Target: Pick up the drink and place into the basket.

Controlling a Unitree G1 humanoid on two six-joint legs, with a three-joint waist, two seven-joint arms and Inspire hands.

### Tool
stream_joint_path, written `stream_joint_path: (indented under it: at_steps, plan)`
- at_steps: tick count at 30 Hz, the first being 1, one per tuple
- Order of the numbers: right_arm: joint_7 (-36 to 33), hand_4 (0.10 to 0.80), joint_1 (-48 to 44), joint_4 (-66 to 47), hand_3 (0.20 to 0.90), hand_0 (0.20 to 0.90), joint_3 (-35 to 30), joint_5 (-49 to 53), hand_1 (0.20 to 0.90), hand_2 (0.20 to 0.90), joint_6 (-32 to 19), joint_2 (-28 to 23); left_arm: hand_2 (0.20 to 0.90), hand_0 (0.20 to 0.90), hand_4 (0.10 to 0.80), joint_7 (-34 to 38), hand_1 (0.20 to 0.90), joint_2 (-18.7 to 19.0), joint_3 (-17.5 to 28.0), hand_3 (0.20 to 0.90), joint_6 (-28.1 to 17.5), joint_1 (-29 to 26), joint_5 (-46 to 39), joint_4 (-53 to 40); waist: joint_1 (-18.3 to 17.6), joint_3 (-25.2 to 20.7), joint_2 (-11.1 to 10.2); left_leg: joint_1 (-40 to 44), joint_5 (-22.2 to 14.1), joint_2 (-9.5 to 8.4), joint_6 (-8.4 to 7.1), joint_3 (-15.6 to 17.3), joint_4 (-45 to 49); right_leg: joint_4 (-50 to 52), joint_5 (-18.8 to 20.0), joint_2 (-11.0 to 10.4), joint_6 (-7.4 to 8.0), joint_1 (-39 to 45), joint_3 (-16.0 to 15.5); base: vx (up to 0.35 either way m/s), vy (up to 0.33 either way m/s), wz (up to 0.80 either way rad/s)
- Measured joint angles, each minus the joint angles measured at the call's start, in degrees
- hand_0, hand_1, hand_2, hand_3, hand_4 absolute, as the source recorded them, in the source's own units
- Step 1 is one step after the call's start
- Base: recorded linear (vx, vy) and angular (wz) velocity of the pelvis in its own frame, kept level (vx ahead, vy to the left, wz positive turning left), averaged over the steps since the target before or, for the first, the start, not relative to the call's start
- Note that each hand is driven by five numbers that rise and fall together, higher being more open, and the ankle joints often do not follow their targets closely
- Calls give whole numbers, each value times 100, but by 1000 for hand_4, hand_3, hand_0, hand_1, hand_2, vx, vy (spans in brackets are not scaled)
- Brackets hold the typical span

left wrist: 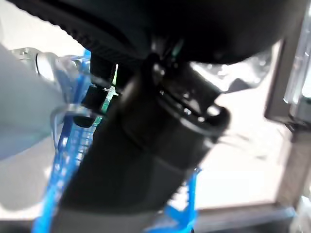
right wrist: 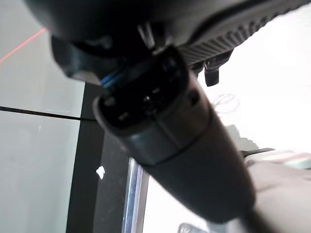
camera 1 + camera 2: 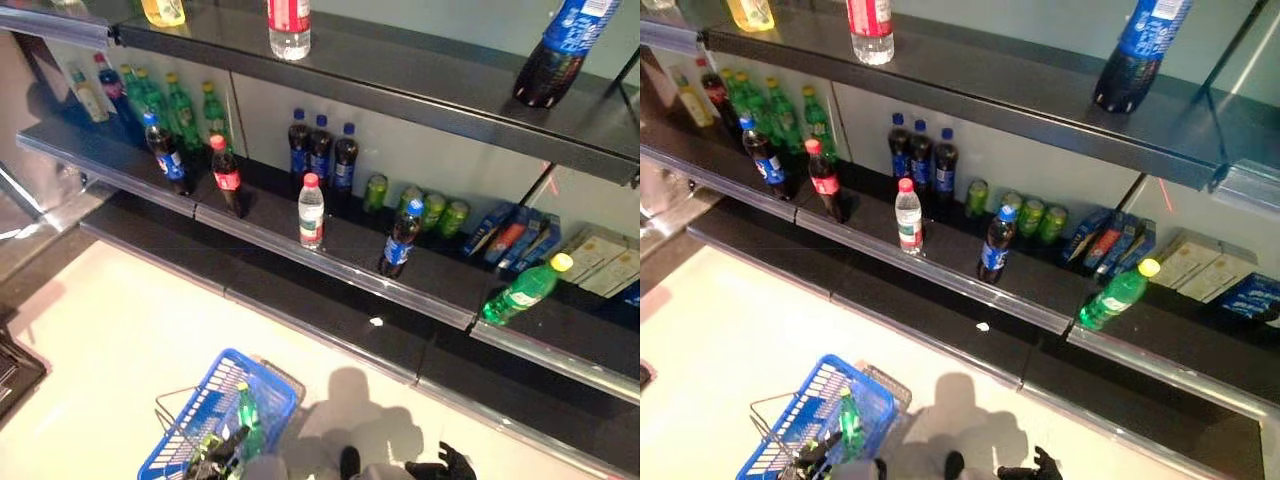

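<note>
Nearest, low left on the pale floor: blue wire basket with thin metal handles, carried by the left hand; dark fingers apparently hooked at the basket's near rim, though grip itself too hidden behind wire to tell, and left wrist view shows only dark bulk with blue wire past it. Inside the basket, a green bottle lying tilted against the mesh — so one drink already in, judged from position alone. Low right, right hand hanging at the frame's edge, holding nothing visible; fingers appear loosely spread, state not certain. Beyond, the floor-level black shelf, bare but for a small white scrap. Next up, middle shelf with clear plastic front rail keeping stock from rolling off: cola bottle with red cap, water bottle clear with red cap, blue-capped cola, all upright near the rail; green bottle with yellow cap standing upright at right. Behind, rows of dark and green bottles, green cans, flat boxes. Farthest, top shelf: a clear bottle and a large dark cola bottle.
</note>
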Motion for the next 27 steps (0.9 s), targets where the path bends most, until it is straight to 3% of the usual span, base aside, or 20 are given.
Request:
stream_joint_path:
  at_steps: [3,6,7,8,9,11,12,14,16,19,22,27]
  plan:
    - [17,800,-35,48,900,900,-3,-15,900,900,2,-58,300,300,100,39,300,-117,183,200,-27,95,-115,175,-13,-89,189,110,57,513,-44,-76,-1054,-132,79,16,-4,-20,-285,238,308,-70]
    - [33,800,240,152,900,900,-62,-11,900,900,-22,-54,300,300,100,79,300,-15,290,200,-29,100,-95,235,-32,-67,125,193,109,690,-58,-171,-1384,-171,70,-55,103,145,-304,192,296,-21]
    - [33,800,324,163,900,900,-75,-8,900,900,-19,-96,300,300,100,95,300,2,262,200,-20,125,-85,235,-27,-77,144,218,87,708,-20,-106,-1382,-173,66,-89,223,229,-323,191,348,-18]
    - [39,800,521,181,900,900,-81,-5,900,900,-29,-248,300,300,100,92,300,-75,241,200,21,187,-69,257,-87,-152,406,221,164,768,-83,-135,-1378,-93,-33,-39,515,255,-334,172,305,-17]
    - [60,800,559,263,900,900,-131,-8,900,900,-43,-223,300,300,100,86,300,-92,174,200,14,214,-76,306,-100,-180,351,252,233,730,-179,-111,-1377,-12,-72,-125,598,262,-292,265,443,-8]
    - [73,800,727,285,900,900,-140,-36,900,900,-101,-56,300,300,100,71,300,112,-4,200,23,223,-84,314,-210,-290,-8,586,357,288,23,51,-1722,-30,-147,-592,758,323,-179,153,228,-12]
    - [74,800,735,283,900,900,-137,-47,900,900,-103,-29,300,300,100,68,300,128,-26,200,33,231,-85,311,-209,-304,-40,646,394,228,84,85,-1812,-30,-157,-660,775,327,-177,68,95,-19]
    - [30,800,726,203,900,900,-120,-197,900,900,-194,83,300,300,100,66,300,128,-82,200,42,271,-65,267,-215,-319,-97,782,541,-62,309,180,-2103,-144,-45,-911,843,368,-101,49,60,-9]
    - [27,800,719,201,900,900,-17,-271,900,900,-197,23,300,300,100,65,300,149,-162,200,39,299,110,243,-159,-316,-93,791,551,-116,355,221,-2126,-153,48,-980,889,358,-116,0,0,0]
    - [-16,800,718,-111,900,900,424,-510,900,900,-101,-119,300,300,100,68,300,261,-344,200,37,443,492,196,-78,-306,-115,823,541,-94,369,338,-2217,-247,120,-1016,929,301,-123,-78,-51,-14]
    - [-5,800,708,-503,900,900,636,-592,900,900,46,-235,300,300,100,162,300,262,-507,200,62,554,749,-53,26,-263,-129,779,610,-30,265,396,-2328,-649,270,-960,1189,389,-280,-103,-139,-18]
    - [542,800,570,-1643,900,900,904,-643,900,900,121,-325,300,300,100,399,300,271,-655,200,131,502,1558,-441,154,-156,19,772,713,374,43,356,-2467,-1023,455,-565,929,465,-445,-55,-156,-6]
